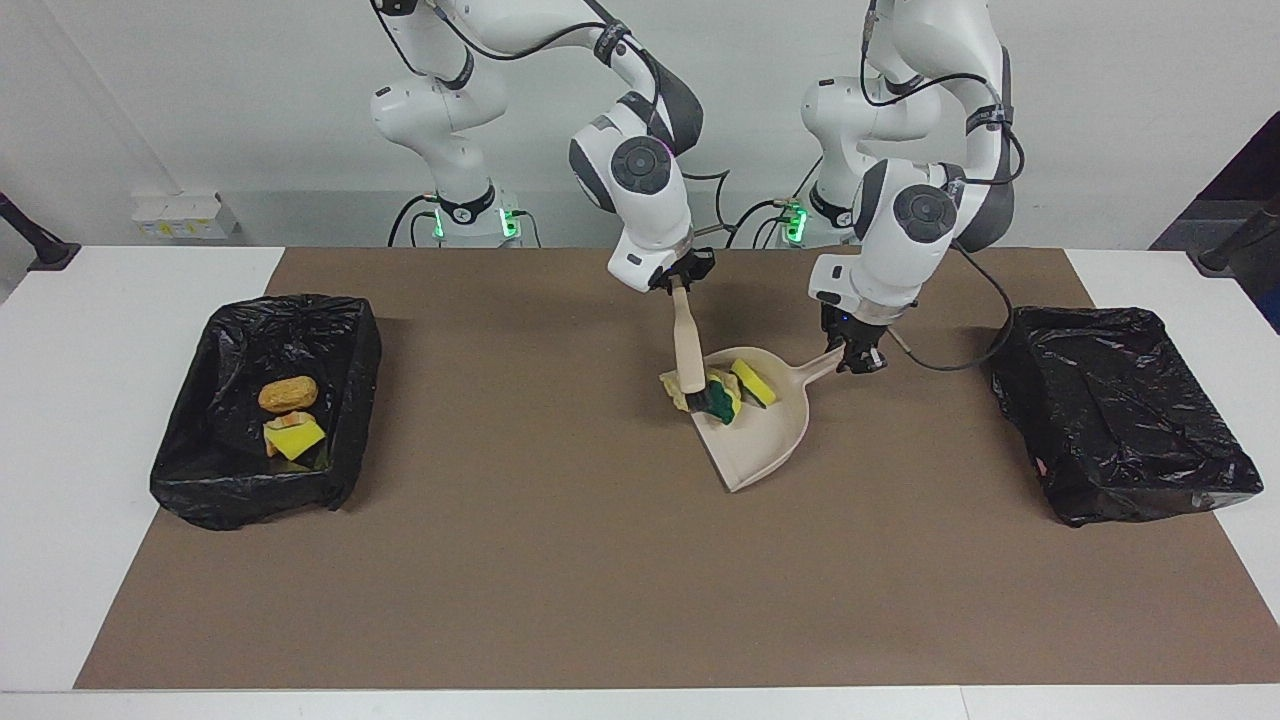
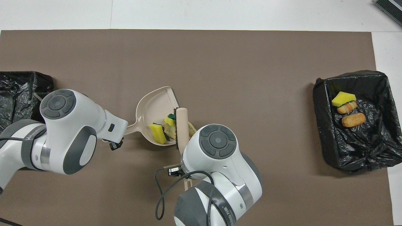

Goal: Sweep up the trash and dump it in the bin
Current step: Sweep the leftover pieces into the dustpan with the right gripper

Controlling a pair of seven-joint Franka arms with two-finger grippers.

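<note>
One tan scrap outside dustpan lip beside brush; may escape. Right gripper pinches brush, left gripper dustpan handle.

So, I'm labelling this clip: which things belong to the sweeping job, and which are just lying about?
In use:
- brush, right gripper
- dustpan, left gripper
- scraps
- bin with trash

Idle:
- second bin
- white box

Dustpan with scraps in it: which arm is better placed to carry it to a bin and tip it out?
Left, probably. The left hand is shut on the handle of the dustpan, with an unfilled black bin at its end of the table. The right hand is shut on the brush.
</note>
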